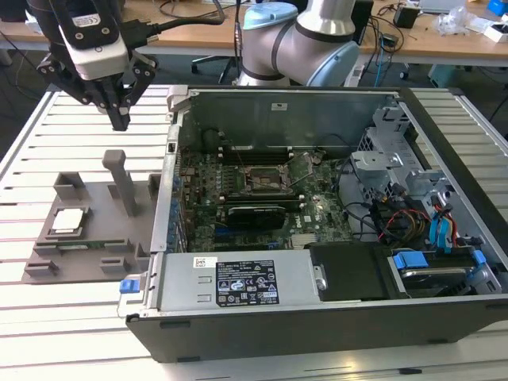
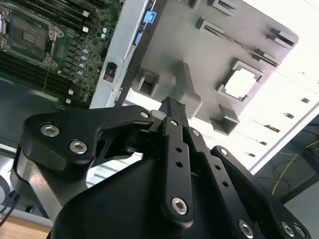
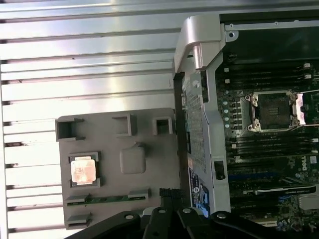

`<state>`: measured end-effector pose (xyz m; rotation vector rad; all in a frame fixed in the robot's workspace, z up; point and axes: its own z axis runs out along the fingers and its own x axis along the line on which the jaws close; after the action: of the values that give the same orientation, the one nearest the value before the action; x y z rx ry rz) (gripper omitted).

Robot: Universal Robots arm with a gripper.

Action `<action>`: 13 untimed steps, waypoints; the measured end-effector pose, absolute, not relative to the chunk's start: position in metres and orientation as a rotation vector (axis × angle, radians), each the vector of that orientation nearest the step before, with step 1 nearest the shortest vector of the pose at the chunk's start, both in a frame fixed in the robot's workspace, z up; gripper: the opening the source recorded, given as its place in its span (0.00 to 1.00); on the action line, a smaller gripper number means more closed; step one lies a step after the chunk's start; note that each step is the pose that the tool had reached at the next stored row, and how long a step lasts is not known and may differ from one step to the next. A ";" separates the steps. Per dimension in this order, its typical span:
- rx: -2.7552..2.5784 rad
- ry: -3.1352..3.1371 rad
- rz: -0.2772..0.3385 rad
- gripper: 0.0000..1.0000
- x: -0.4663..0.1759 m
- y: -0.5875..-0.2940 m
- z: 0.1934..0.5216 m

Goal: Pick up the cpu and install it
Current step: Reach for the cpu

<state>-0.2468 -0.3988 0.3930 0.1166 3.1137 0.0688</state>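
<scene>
Heads up, the main risk I see is that tall post sticking up from the grey fixture plate — your gripper hangs above the plate close to it, and a low sideways move toward the cpu could clip it. The fingers look pinched together with nothing between them, so coming down like that would just press on the chip's lid. The socket inside the open computer case sits bare too, and I'd guess a tilted or rotated chip could bend pins there. The cpu lies flat in its square pocket on the plate, well apart from the gripper — lower down, toward the exterior view's left, past the post
</scene>
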 end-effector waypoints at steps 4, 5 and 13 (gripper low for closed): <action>0.117 3.114 0.069 0.11 -0.252 -0.399 0.393; 0.117 3.114 0.069 0.11 -0.253 -0.399 0.393; 0.117 3.114 0.069 0.11 -0.269 -0.399 0.393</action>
<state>-0.2689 -0.3988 0.3928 0.1165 3.1136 0.0690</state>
